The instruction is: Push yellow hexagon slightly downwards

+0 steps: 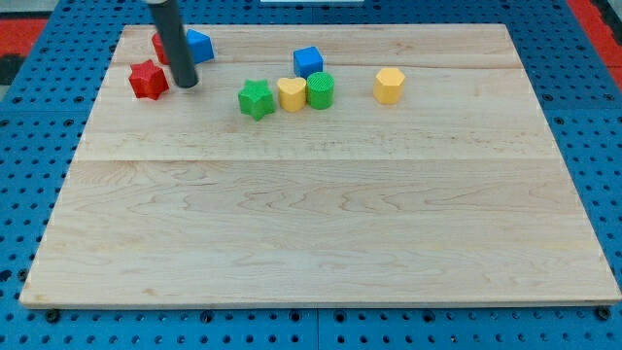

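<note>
The yellow hexagon stands on the wooden board at the upper right of the block group, apart from the others. My tip rests on the board at the upper left, far to the left of the hexagon. It sits just right of a red star block and below a blue block. The rod partly hides a red cylinder behind it.
A green star block, a yellow heart block and a green cylinder stand in a row left of the hexagon. A blue cube sits just above them. Blue pegboard surrounds the board.
</note>
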You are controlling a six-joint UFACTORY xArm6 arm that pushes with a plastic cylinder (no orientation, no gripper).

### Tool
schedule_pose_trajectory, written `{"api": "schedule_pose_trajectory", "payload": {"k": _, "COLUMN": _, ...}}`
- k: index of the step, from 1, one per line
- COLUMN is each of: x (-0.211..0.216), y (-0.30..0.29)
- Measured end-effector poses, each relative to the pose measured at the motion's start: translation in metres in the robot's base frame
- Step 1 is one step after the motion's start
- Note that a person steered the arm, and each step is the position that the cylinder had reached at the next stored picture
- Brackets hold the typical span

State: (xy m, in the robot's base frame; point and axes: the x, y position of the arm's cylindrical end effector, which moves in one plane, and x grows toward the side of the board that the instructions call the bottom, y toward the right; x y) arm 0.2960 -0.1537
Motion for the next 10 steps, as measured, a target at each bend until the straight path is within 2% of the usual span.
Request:
{"api": "schedule_pose_trajectory", "payload": {"k": 1, "x": -0.026, "y": 0.017}}
{"api": "schedule_pose_trajectory", "payload": {"k": 2, "x": -0.041, "y": 0.067}}
{"api": "schedule_pose_trajectory", "payload": {"k": 3, "x": -0.042, "y": 0.155}}
{"api": "schedule_pose_trajectory", "payload": {"k": 4, "x": -0.026, "y": 0.212}}
{"api": "schedule_pose_trajectory", "payload": {"k": 8, "x": 0.011, "y": 0.251}}
{"api": "schedule_pose_trajectory", "payload": {"k": 10, "x": 0.08, "y": 0.217}}
